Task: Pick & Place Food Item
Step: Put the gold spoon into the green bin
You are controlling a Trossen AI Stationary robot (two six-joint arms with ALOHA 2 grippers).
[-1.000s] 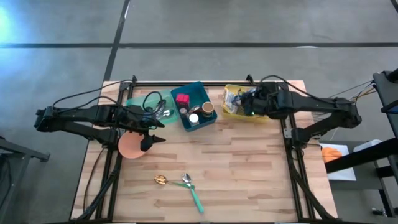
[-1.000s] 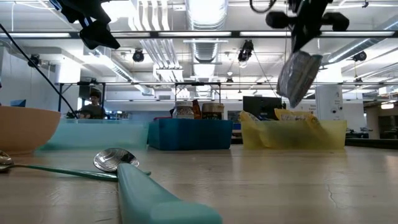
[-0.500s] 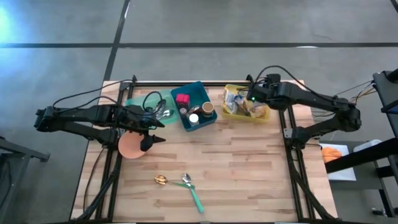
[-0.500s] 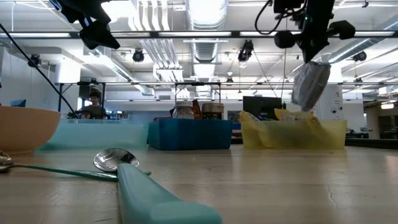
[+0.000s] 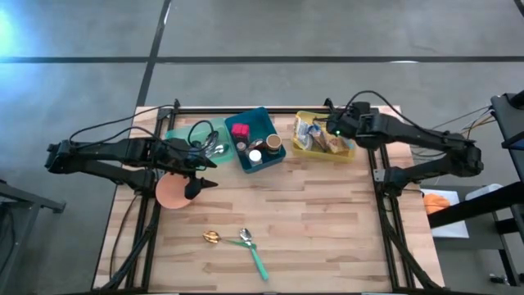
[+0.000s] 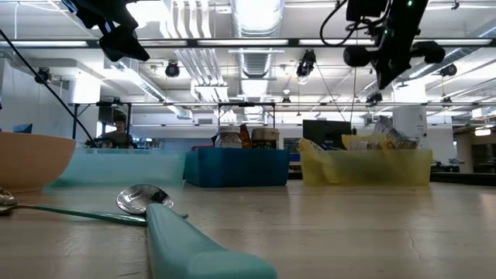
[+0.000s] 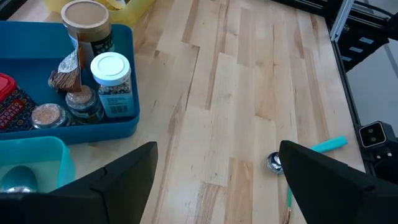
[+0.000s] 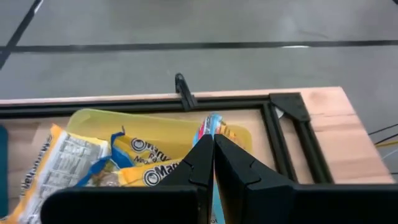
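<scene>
1. Moved since the earlier frame: the silver packet that hung from the right gripper [image 5: 331,131] a second ago is gone from it; the gripper has drawn back and now hovers over the yellow bin [image 5: 304,148], fingers pressed together on nothing.
2. Snack packets [image 8: 134,165], white and yellow: lying inside the yellow bin; which of them is the one just carried I cannot tell.
3. Blue bin [image 5: 274,160]: just beside the yellow bin, on the side toward the left arm; holds jars [image 7: 112,75] and a red packet [image 5: 240,130].
4. Teal tray [image 5: 178,133]: on the far side of the blue bin from the yellow bin.
5. Left gripper [image 5: 202,163]: well apart from the yellow bin, hovering beside the teal tray, fingers spread wide and empty.
6. Pink bowl [image 5: 170,191]: below the left arm, well apart from the yellow bin.
7. Teal-handled spoon [image 5: 253,251] and gold spoon [image 5: 212,238]: on the bare wooden table [image 5: 327,229], well apart from the yellow bin.
</scene>
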